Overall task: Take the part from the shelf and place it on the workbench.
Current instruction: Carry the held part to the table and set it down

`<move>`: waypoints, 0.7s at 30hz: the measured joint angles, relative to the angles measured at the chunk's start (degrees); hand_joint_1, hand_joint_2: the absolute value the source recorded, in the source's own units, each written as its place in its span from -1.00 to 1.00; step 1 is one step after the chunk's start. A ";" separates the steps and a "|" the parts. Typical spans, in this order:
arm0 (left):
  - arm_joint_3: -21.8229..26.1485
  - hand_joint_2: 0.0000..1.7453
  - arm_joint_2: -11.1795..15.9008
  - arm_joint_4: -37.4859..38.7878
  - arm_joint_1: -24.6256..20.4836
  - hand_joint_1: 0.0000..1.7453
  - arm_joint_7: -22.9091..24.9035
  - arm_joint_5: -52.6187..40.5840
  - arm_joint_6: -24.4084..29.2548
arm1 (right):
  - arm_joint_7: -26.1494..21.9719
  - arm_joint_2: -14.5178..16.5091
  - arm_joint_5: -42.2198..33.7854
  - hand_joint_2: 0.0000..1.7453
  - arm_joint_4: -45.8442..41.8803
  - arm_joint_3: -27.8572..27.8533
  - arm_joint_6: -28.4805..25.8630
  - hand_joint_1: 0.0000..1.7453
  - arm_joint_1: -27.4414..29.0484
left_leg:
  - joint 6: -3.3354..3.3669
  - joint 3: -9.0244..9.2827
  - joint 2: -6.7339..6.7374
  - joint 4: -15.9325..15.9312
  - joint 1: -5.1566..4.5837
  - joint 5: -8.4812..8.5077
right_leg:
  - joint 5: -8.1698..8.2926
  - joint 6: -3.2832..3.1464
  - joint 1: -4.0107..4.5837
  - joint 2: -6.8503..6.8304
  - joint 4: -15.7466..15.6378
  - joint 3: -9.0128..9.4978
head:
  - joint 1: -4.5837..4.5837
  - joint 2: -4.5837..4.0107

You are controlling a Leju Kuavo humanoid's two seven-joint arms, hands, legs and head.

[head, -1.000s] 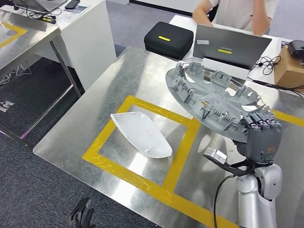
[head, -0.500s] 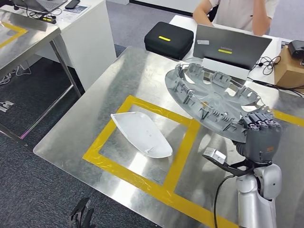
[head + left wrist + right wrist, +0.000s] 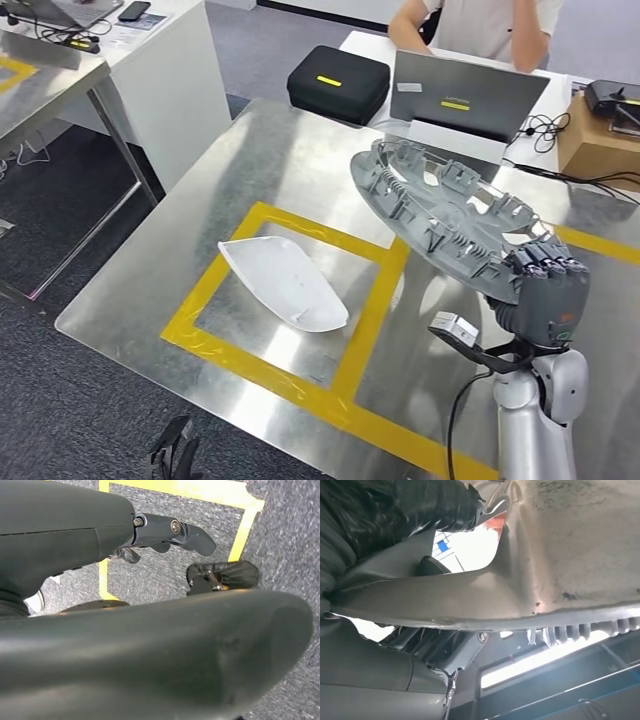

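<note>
Part [image 3: 445,215], a grey ribbed disc, hangs tilted over the steel workbench [image 3: 226,170], its near rim gripped by the right hand [image 3: 547,290], which hides that edge. Left hand [image 3: 170,532] hangs over carpet, fingers apart, holding nothing. No writing is readable.

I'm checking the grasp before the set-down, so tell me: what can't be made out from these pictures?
- Right hand, head view: the grey wheel cover hides the fingers beneath its rim.
- Wheel cover, right wrist view: too close to show its full shape.
- Left hand, head view: cut off by the bottom edge.
- Person: cut off by the top edge.
- White part: underside hidden against the workbench.
</note>
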 joint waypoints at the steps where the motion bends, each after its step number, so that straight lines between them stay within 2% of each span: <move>1: 0.00 -1.00 0.11 0.00 -0.01 -1.00 0.00 0.00 0.00 | 0.00 0.01 -0.01 1.00 0.09 0.00 0.00 1.00 -0.04 | -0.64 -0.09 0.22 0.54 0.21 -0.41 | 1.17 0.47 -0.08 -0.69 -3.55 1.90 | 0.13 0.00; 2: 0.00 -1.00 0.20 0.00 -0.04 -1.00 0.00 0.00 0.00 | -0.01 0.02 -0.03 1.00 0.14 0.02 0.00 1.00 -0.10 | -1.28 -0.24 0.42 1.23 0.27 -0.82 | 1.92 0.46 -0.14 -1.09 -6.35 3.51 | 0.25 0.00; 3: 0.00 -1.00 0.30 0.00 -0.08 -1.00 0.00 -0.01 0.00 | -0.01 0.03 -0.04 1.00 0.20 0.04 0.00 1.00 -0.13 | -1.79 -0.36 0.58 1.73 0.20 -1.12 | 1.90 0.10 -0.10 -1.27 -7.65 4.30 | 0.27 0.00; 6: -0.01 -1.00 0.27 0.00 -0.10 -1.00 0.00 -0.02 -0.01 | -0.01 -0.02 0.38 1.00 0.35 -0.04 0.00 1.00 -0.10 | -2.58 -0.45 0.99 2.12 0.19 -1.41 | 1.43 -1.97 0.12 -0.36 -7.24 4.19 | 0.05 0.00; 8: -0.03 -1.00 0.20 0.00 -0.14 -1.00 0.00 -0.02 -0.02 | -0.01 -0.03 0.85 1.00 0.44 -0.13 0.00 1.00 -0.17 | -2.89 -1.06 0.31 3.81 0.40 -2.93 | 1.53 -2.90 0.22 0.24 -7.17 4.07 | 0.00 0.00; 9: -0.04 -1.00 0.20 0.01 -0.18 -1.00 0.00 -0.02 -0.02 | -0.01 -0.03 1.04 1.00 0.51 -0.10 0.00 1.00 -0.26 | -2.96 -2.09 -0.26 6.24 0.38 -4.48 | 1.58 -3.27 0.27 0.50 -7.20 4.06 | -0.09 0.00; 11: -0.06 -1.00 0.21 0.04 -0.15 -1.00 0.00 -0.02 -0.01 | 0.00 -0.03 1.32 1.00 0.69 -0.01 0.00 1.00 -0.45 | -2.72 -5.40 -1.04 13.64 0.11 -7.92 | 1.61 -3.72 0.61 1.01 -7.20 4.01 | -0.22 0.00; 12: -0.07 -1.00 0.21 0.07 -0.07 -1.00 0.00 -0.02 -0.01 | 0.01 -0.03 1.57 1.00 0.82 0.02 0.00 1.00 -0.48 | -2.49 -6.94 -1.12 16.76 -0.07 -8.88 | 1.60 -3.87 0.85 1.26 -7.19 4.00 | -0.26 0.00; 13: -0.08 -1.00 0.21 0.08 0.01 -1.00 0.00 -0.02 0.00 | 0.03 -0.03 1.93 1.00 0.97 0.03 0.00 1.00 -0.48 | -2.13 -7.81 -1.18 18.25 -0.27 -8.84 | 1.59 -3.97 1.10 1.52 -7.19 4.02 | -0.28 0.00; 14: -0.08 -1.00 0.20 0.09 0.08 -1.00 0.00 -0.02 0.00 | 0.06 -0.03 2.33 1.00 1.11 0.02 0.00 1.00 -0.47 | -1.62 -7.72 -1.26 17.55 -0.53 -7.72 | 1.58 -4.04 1.36 1.77 -7.19 4.04 | -0.27 0.00; 16: -0.09 -1.00 0.24 0.09 0.06 -1.00 0.00 -0.02 -0.01 | 0.18 -0.03 3.02 1.00 1.40 0.03 0.00 1.00 -0.48 | -0.11 -5.14 -1.73 11.10 -1.27 -3.79 | 1.58 -4.09 1.70 2.17 -7.20 4.13 | -0.26 0.00; 17: -0.09 -1.00 0.30 0.09 0.02 -1.00 0.00 -0.02 -0.02 | 0.27 -0.03 3.22 1.00 1.54 0.04 0.00 1.00 -0.51 | 0.68 -3.62 -2.06 7.64 -1.60 -2.34 | 1.60 -4.06 1.86 2.29 -7.20 4.09 | -0.18 0.00; 18: -0.09 -1.00 0.37 0.09 -0.03 -1.00 0.00 -0.02 -0.02 | 0.40 -0.03 3.37 1.00 1.69 0.05 0.00 1.00 -0.55 | 1.19 -2.48 -2.35 4.96 -1.90 -1.53 | 1.64 -3.98 1.87 2.38 -7.18 3.98 | -0.19 0.00; 19: -0.09 -1.00 0.41 0.09 -0.05 -1.00 0.00 -0.02 -0.02 | 0.51 -0.03 3.49 1.00 1.87 0.05 0.00 1.00 -0.58 | 0.80 -1.88 -2.56 3.45 -2.04 -1.38 | 1.66 -4.00 1.84 2.42 -7.15 3.83 | -0.19 0.00; 21: -0.10 -1.00 0.39 0.09 0.01 -1.00 0.00 -0.02 -0.01 | 0.68 -0.03 3.60 1.00 2.19 0.05 0.00 1.00 -0.62 | -0.59 -1.68 -2.59 2.65 -2.08 -1.39 | 1.68 -4.04 1.75 2.44 -7.11 3.59 | -0.31 0.00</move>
